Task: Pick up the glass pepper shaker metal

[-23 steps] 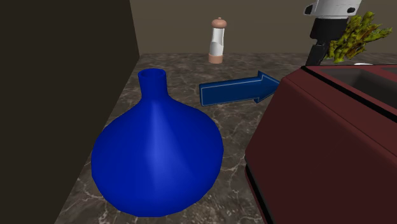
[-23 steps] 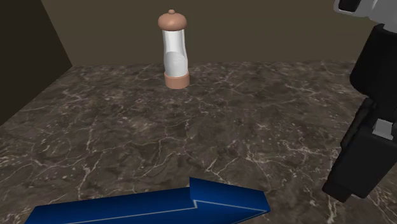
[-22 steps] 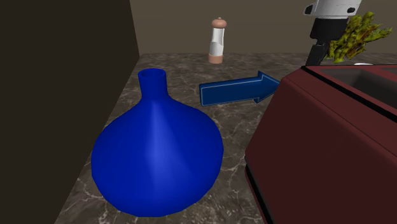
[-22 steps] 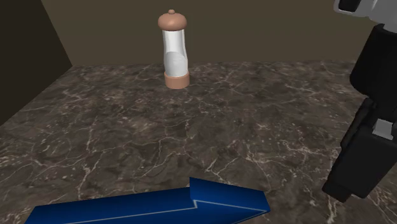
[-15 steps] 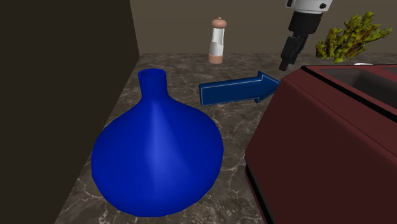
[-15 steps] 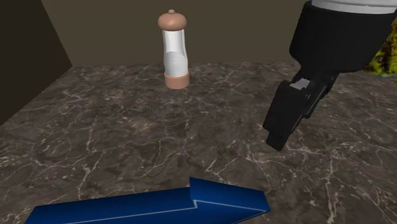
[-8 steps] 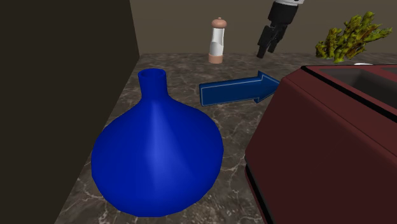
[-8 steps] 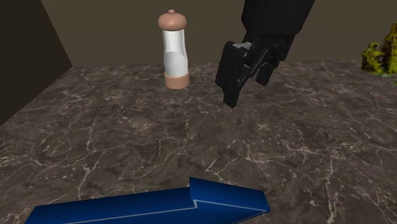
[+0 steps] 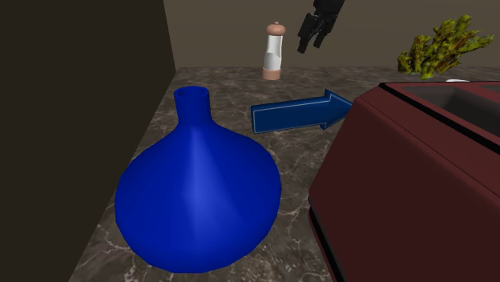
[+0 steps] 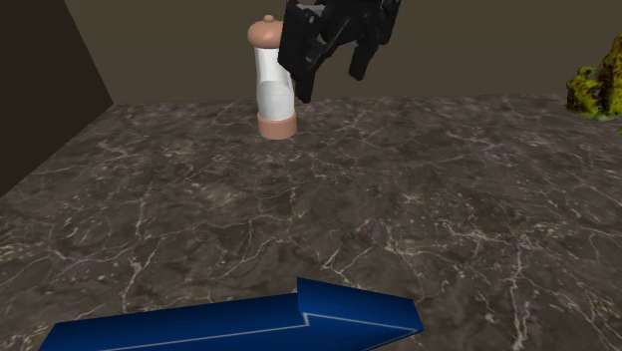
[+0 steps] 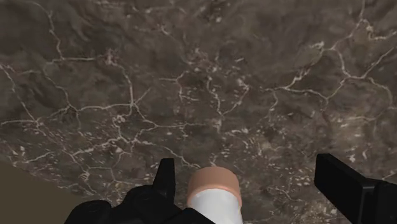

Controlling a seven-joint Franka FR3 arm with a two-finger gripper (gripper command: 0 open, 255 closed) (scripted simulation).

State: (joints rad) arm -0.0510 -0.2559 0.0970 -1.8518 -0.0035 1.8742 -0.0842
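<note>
Roughly at the approach stage, by my reading: nothing is grasped and the lift is not begun.

- Gripper point(image 10: 329, 75): fingers stand wide apart and empty, hanging above the counter at about the height of the shaker's upper half.
- Pepper shaker point(image 10: 274, 85): upright at the back of the counter, near the wall. It has a clear-white body with a pinkish-tan cap and base.
- From the wrist camera, the shaker point(image 11: 213, 194) sits between the fingers but off-centre. It is close beside one finger and well apart from the other, and I see no clasp.
- Left to do, as I judge it: centre the shaker between the fingers, settle lower on the body, close, then raise.

Surface and room:
- Counter point(image 9: 298, 164): dark brown marble with pale veining.
- On the counter, toward the shoulder camera: a big blue vase point(image 9: 196, 192), a blue arrow-shaped block point(image 9: 300, 114), and a dark red box-like appliance point(image 9: 417, 176) at that view's right.
- A yellow-green plant point(image 9: 442, 46) stands at the far right.
- The back wall is a dull tan, with a dark panel at the shoulder view's left.
</note>
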